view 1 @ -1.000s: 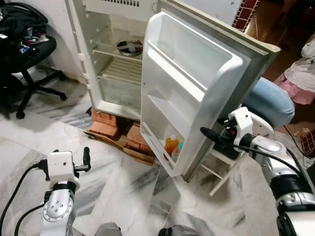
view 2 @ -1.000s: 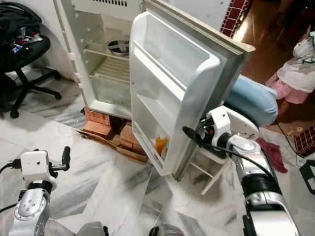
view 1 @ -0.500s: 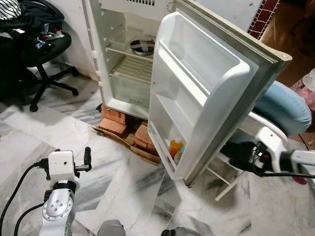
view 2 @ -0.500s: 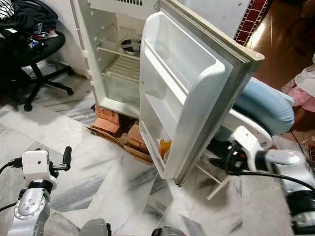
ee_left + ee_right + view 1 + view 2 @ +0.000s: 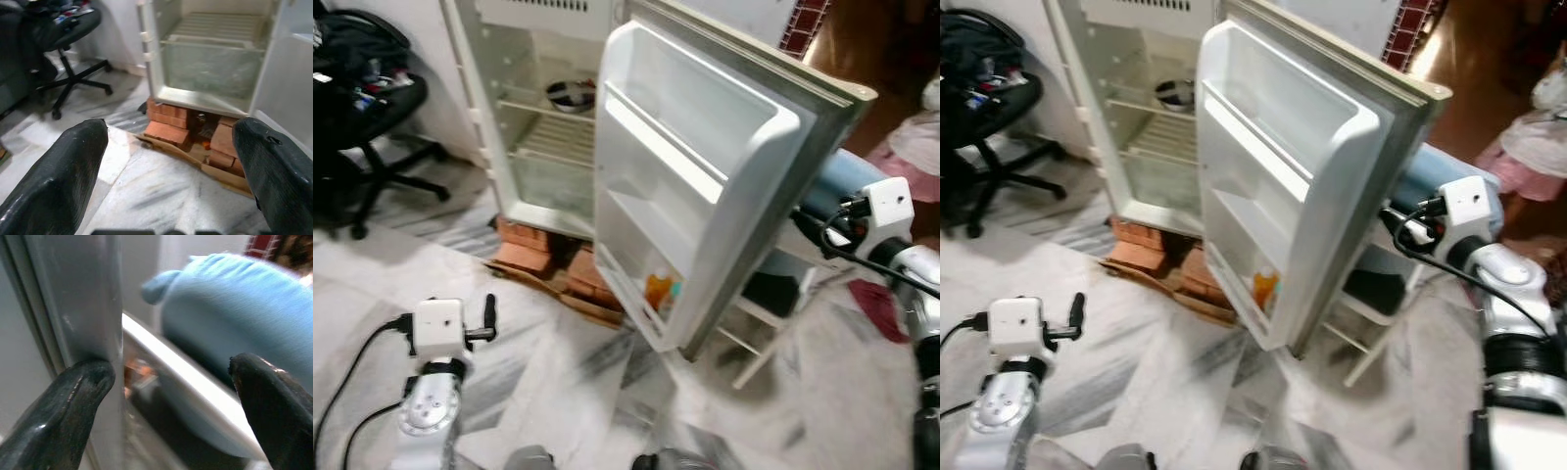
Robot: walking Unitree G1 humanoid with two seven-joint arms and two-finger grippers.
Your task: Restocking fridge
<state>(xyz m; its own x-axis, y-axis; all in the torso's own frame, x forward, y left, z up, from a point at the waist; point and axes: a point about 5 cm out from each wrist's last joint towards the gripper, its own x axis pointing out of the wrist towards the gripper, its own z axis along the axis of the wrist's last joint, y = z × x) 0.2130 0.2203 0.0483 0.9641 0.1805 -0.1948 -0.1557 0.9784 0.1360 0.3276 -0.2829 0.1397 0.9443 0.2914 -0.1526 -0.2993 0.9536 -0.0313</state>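
— Where's the right gripper [image 5: 171, 396]?

— Behind the outer edge of the fridge door [image 5: 705, 186]. Its 2 fingers [image 5: 80, 401] are spread wide with nothing between them; 1 fingertip sits right against the grey edge of the door, the other hangs free in front of a light blue cushion [image 5: 234, 313] on a white chair [image 5: 1371, 313].

— And the left one?

— The left gripper [image 5: 171, 166] is low over the marble floor [image 5: 558, 382], well apart from the fridge [image 5: 543, 117]. Fingers [image 5: 58, 171] apart too, gripping nothing, pointed towards the red bricks [image 5: 168, 127] and cardboard [image 5: 195, 156] under the cabinet.

— What's actually in the fridge?

— Little. The door stands wide open; in its lowest shelf there's an orange bottle [image 5: 656, 287] with something teal [image 5: 673, 292] just beside it, too small to make out. Inside, a metal bowl [image 5: 571, 95] sits on a wire shelf, with a clear crisper drawer [image 5: 215, 68] below.

— Anything else around?

— A black office chair [image 5: 362, 117] piled with dark things stands off to the robot's left. Some pink and white cloth [image 5: 915, 147] lies beyond the door on the right.
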